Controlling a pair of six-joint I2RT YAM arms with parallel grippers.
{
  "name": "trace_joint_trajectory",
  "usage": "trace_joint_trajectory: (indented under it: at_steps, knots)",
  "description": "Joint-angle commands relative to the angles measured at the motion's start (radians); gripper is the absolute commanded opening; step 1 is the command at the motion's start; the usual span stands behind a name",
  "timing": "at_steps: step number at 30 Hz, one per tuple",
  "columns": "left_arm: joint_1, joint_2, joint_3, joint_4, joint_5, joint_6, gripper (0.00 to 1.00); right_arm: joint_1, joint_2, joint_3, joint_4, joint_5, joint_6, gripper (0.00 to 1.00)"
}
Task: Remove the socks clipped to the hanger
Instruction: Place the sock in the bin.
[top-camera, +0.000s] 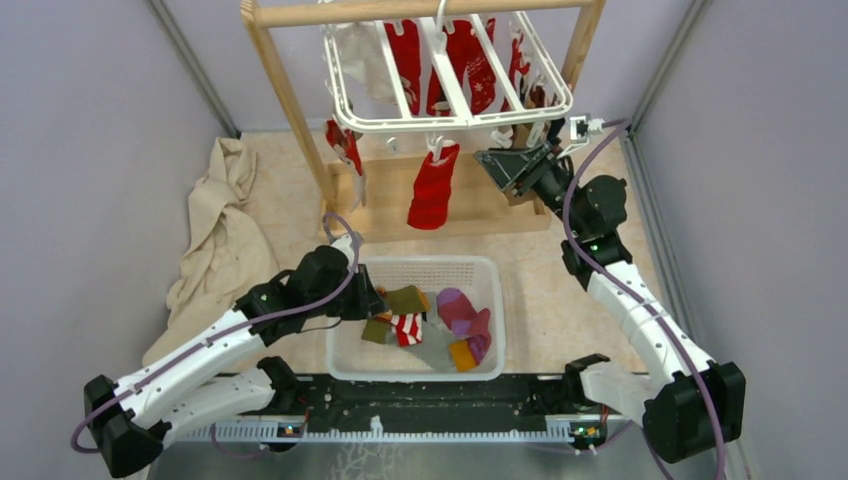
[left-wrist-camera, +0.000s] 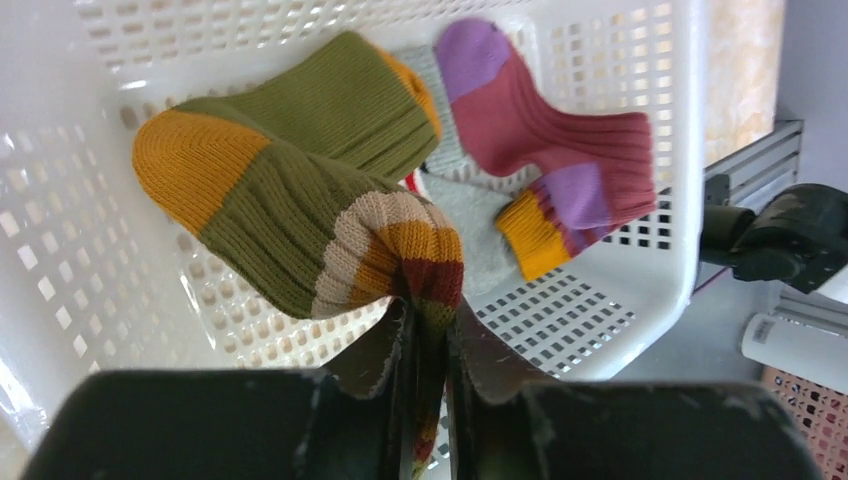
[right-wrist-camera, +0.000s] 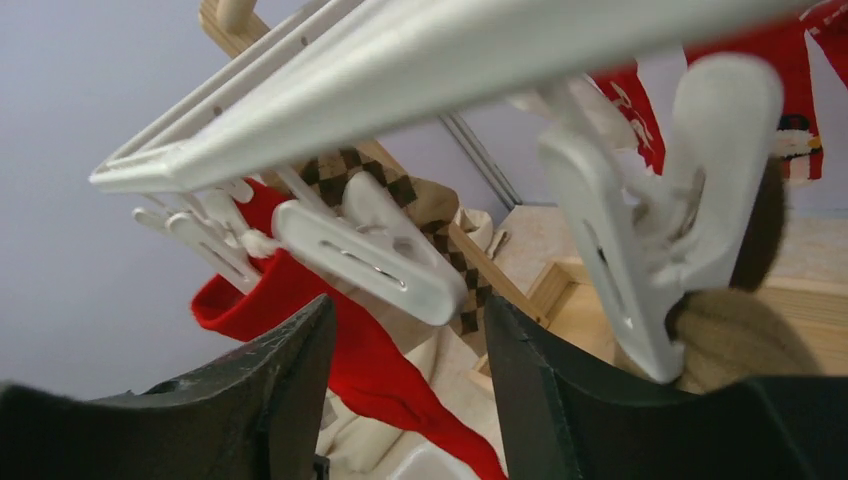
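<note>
Fingers (left-wrist-camera: 385, 350) of the left gripper (left-wrist-camera: 428, 330) clench one olive striped sock (left-wrist-camera: 300, 220) above the white basket (left-wrist-camera: 660, 200). One pink sock lies beyond them. The right gripper (right-wrist-camera: 410, 315) stands spread, with one white clip (right-wrist-camera: 370, 255) between its fingers, beneath the hanger (right-wrist-camera: 400, 70). At least five red socks (top-camera: 432, 185) hang there.

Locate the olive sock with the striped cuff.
Left wrist view, centre: the olive sock is pinched by its cuff in the left gripper, over the white basket.

Glossy plastic hanger (top-camera: 450, 122) (ribbed knit socks (left-wrist-camera: 300, 200))
</note>
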Motion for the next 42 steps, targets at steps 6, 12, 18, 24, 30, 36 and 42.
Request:
trace_joint_trajectory:
  at_steps: [6, 12, 18, 24, 30, 36, 42]
  knots:
    - [0.004, -0.025, -0.081, 0.011, -0.044, -0.031, 0.5, 0.011, -0.086, -0.033, -0.03, -0.022, -0.028, 0.67]
    - [0.004, -0.03, -0.14, 0.022, -0.074, -0.043, 0.64, 0.015, -0.158, -0.09, -0.083, -0.032, -0.034, 0.68]
    - [0.005, -0.014, -0.198, 0.055, -0.075, -0.047, 0.69, 0.015, -0.246, -0.13, -0.198, -0.024, -0.085, 0.68]
    - [0.005, 0.0, -0.203, 0.058, -0.055, -0.041, 0.87, 0.003, -0.32, -0.16, -0.307, 0.005, -0.097, 0.7]
    - [0.005, -0.007, -0.148, 0.01, -0.05, -0.024, 0.99, -0.009, -0.357, -0.153, -0.394, 0.037, -0.121, 0.71]
    - [0.005, -0.034, -0.052, 0.016, 0.008, 0.01, 0.99, -0.036, -0.375, -0.111, -0.525, 0.151, -0.158, 0.71]
    - [0.005, -0.033, 0.009, 0.085, 0.101, 0.039, 0.99, -0.127, -0.388, -0.122, -0.58, 0.231, -0.148, 0.7]
